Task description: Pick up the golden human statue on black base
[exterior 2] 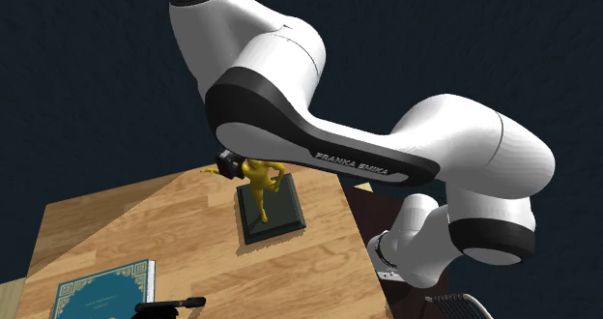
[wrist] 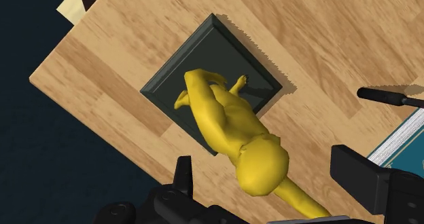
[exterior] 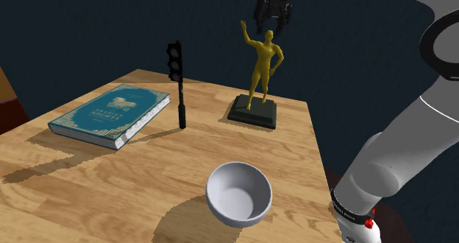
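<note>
While the gripper is hovering open just above its head, the gold statue is standing upright near a corner of the desk. It is looking rigid and slick, likely favouring a torso grip.

Golden statue, teal book

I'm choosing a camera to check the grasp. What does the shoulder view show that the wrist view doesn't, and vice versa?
Shoulder view's extras: the white bowl, the lamps of the traffic light, the gripper above the golden statue. Wrist view's extra: the statue's head between open fingers, untouched. Shared: statue, dark base, book, wooden table.
</note>
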You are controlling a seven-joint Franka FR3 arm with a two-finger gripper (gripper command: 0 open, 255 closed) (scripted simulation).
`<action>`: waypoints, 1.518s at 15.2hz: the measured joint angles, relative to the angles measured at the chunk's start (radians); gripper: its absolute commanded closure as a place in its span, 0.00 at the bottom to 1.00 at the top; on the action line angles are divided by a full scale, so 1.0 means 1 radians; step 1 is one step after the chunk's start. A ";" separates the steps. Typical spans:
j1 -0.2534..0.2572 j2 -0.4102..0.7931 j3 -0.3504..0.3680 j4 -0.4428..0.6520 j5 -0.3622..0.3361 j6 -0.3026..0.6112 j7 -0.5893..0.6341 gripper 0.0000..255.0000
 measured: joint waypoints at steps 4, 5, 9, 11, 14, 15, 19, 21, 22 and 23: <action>-0.001 -0.002 -0.002 -0.011 -0.001 0.010 -0.004 1.00; -0.001 -0.002 -0.001 -0.011 -0.001 0.011 -0.004 1.00; -0.001 -0.002 -0.001 -0.010 -0.001 0.011 -0.004 1.00; -0.001 -0.002 -0.001 -0.010 -0.001 0.011 -0.003 1.00; 0.000 0.015 -0.001 0.036 0.000 -0.022 0.000 1.00; 0.001 0.025 0.001 0.061 0.000 -0.036 0.003 1.00; -0.001 0.070 -0.003 0.176 0.001 -0.107 0.003 1.00; -0.001 0.101 -0.002 0.245 0.002 -0.145 0.005 1.00; -0.001 0.115 -0.002 0.278 0.002 -0.164 0.007 1.00; -0.001 0.127 -0.002 0.310 0.003 -0.183 0.008 1.00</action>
